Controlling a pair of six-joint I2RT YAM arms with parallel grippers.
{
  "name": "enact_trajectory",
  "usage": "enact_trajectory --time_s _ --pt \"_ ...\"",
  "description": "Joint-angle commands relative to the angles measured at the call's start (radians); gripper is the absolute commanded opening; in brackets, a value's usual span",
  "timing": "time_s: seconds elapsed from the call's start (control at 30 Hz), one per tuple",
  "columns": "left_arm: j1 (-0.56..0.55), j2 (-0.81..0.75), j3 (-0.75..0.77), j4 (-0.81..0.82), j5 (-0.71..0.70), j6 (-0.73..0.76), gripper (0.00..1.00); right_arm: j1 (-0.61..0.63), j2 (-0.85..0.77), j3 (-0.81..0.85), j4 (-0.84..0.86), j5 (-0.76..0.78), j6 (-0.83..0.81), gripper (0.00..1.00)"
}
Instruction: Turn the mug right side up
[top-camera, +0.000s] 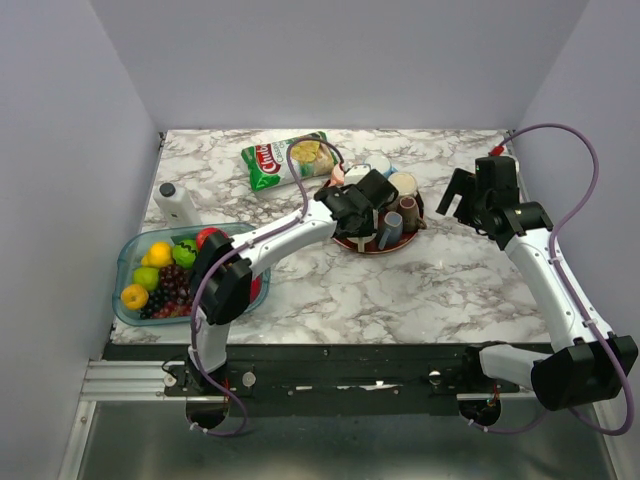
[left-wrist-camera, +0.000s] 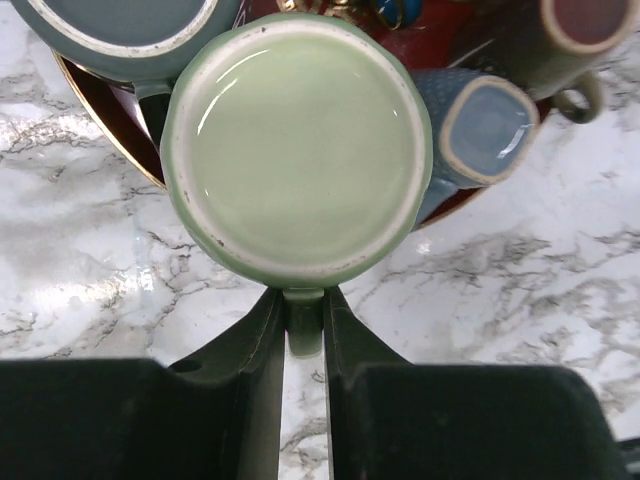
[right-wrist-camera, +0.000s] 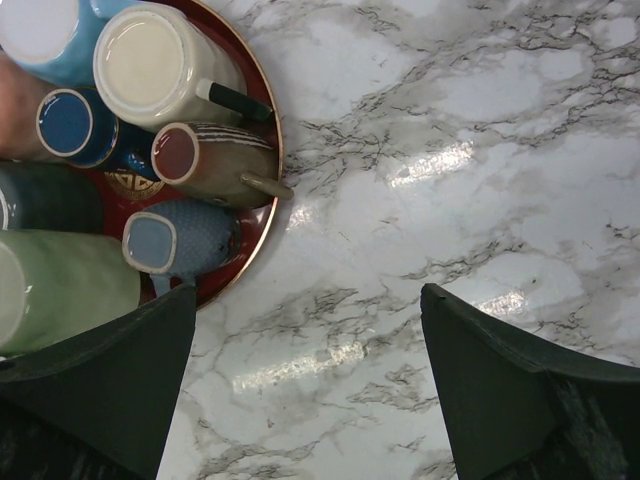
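A pale green mug (left-wrist-camera: 300, 150) stands upside down at the near edge of the red tray (left-wrist-camera: 100, 100), its base toward the left wrist camera. My left gripper (left-wrist-camera: 304, 297) is shut on the mug's handle (left-wrist-camera: 305, 325), which sits between the two fingers. In the top view the left gripper (top-camera: 362, 198) is over the tray (top-camera: 365, 248) and hides that mug. The green mug also shows in the right wrist view (right-wrist-camera: 60, 285). My right gripper (right-wrist-camera: 308, 295) is open and empty above bare marble, to the right of the tray (top-camera: 465, 205).
The tray also holds a blue square mug (right-wrist-camera: 175, 245), a brown mug (right-wrist-camera: 205, 160), a cream mug (right-wrist-camera: 160, 65), a dark blue mug (right-wrist-camera: 75, 125) and a teal mug (left-wrist-camera: 120, 30). A green chip bag (top-camera: 290, 160), a white bottle (top-camera: 178, 205) and a fruit container (top-camera: 165, 275) lie to the left.
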Motion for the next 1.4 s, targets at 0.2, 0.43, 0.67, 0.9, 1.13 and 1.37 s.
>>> enact_trajectory --time_s 0.2,0.43,0.67,0.9,1.13,1.37 --pt "0.061 -0.245 -0.004 0.208 0.157 -0.008 0.00 -0.004 -0.004 0.088 -0.018 -0.101 0.018 0.99" --pt "0.244 -0.356 -0.181 0.578 0.457 -0.182 0.00 -0.004 -0.004 0.082 0.091 -0.277 0.033 0.99" --pt "0.339 -0.353 -0.207 0.866 0.666 -0.347 0.00 -0.002 0.003 0.059 0.355 -0.701 0.092 0.99" --pt "0.351 -0.322 -0.244 1.269 0.783 -0.496 0.00 -0.002 0.069 0.044 0.675 -0.914 0.365 0.98" --pt "0.351 -0.274 -0.270 1.536 0.844 -0.642 0.00 0.005 0.103 0.053 0.969 -0.988 0.602 0.96" --pt "0.351 -0.271 -0.273 1.563 0.846 -0.641 0.00 0.007 0.112 0.041 1.147 -1.015 0.726 0.93"
